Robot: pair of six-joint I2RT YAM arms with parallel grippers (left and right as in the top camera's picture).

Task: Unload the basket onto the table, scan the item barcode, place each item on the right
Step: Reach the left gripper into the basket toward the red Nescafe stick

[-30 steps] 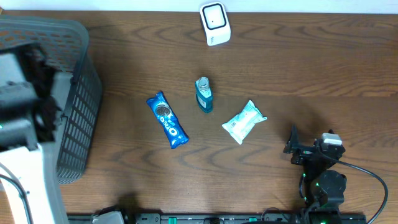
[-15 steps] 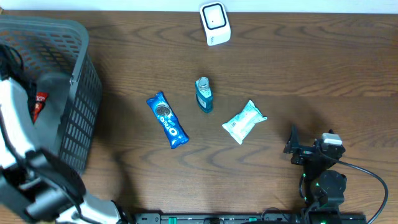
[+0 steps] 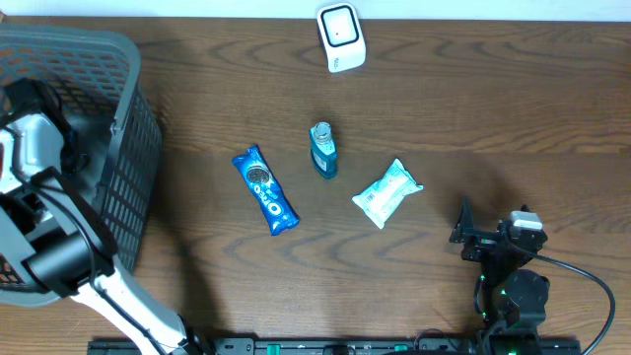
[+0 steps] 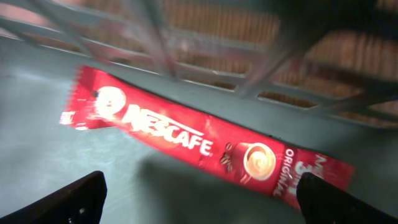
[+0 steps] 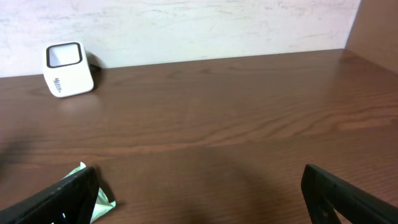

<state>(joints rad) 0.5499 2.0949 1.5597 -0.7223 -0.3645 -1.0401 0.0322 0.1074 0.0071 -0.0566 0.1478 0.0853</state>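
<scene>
Nescafe sachet (image 4: 205, 149) lies flat on floor of grey basket (image 3: 128, 187), at left end of desk (image 3: 513, 118); nothing gripping it. L gripper (image 4: 202, 186) inside basket, over sachet, jaws spread wide, empty. R gripper (image 5: 199, 180) low at front-right of desk, jaws wide apart, empty too. Scanner (image 3: 340, 36) at far edge, approx mid. Loose on desk btw scanner and arms: Oreo pack (image 3: 265, 190), teal bottle (image 3: 323, 150), white-green packet (image 3: 386, 192), none touching.

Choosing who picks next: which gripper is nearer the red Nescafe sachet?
Left. The left gripper hovers open just above the Nescafe sachet in the basket; the right gripper sits across the table near the mint packet.
</scene>
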